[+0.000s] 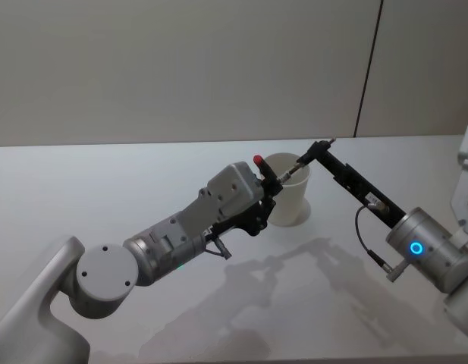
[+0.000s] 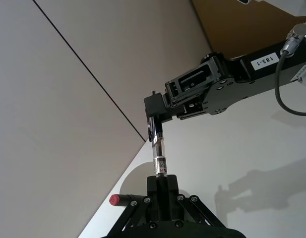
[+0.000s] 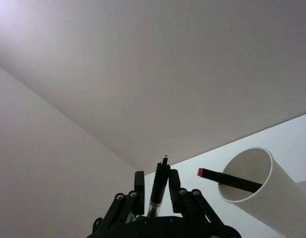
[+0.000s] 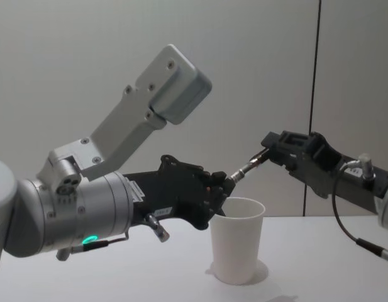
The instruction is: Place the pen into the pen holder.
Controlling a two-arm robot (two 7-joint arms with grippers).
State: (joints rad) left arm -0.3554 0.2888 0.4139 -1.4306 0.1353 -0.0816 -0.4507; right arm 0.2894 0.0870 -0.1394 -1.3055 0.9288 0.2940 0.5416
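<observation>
A pale grey worktop [image 1: 105, 182] runs back to a plain light wall [image 1: 180, 68] with a dark vertical seam [image 1: 369, 68] at the upper right of the head view. Nearest, the left gripper [image 1: 270, 182] sits just right of centre in that view, against the left side of the pen holder [image 1: 290, 201]. In the left wrist view its jaws are drawn together at the bottom centre into one black block around the end of a thin rod [image 2: 157, 148], silver and black. The rod carries a small printed label [image 2: 160, 164] that is too fine to read. A green light [image 4: 90, 239] glows on this arm at the lower left of the chest view. The white cup [image 4: 234, 251] stands upright at the lower centre there, its base on the worktop. The pen [image 3: 232, 181] is in it: in the right wrist view it leans on the rim at the lower right, red end out, its lower part hidden inside the cup. In the head view that red end [image 1: 259, 160] shows just beyond the cup's left rim. Whether the left gripper touches the pen is hard to make out. Farther back, the right gripper [image 1: 318, 148] hangs above and right of the cup, its jaws still partly open around the rod's other end [image 3: 160, 183]; a short dark tip pokes past them. A white tag on the right arm reads "183-1" [image 2: 264, 60], and a blue ring light [image 1: 416, 248] shines at the wrist.
</observation>
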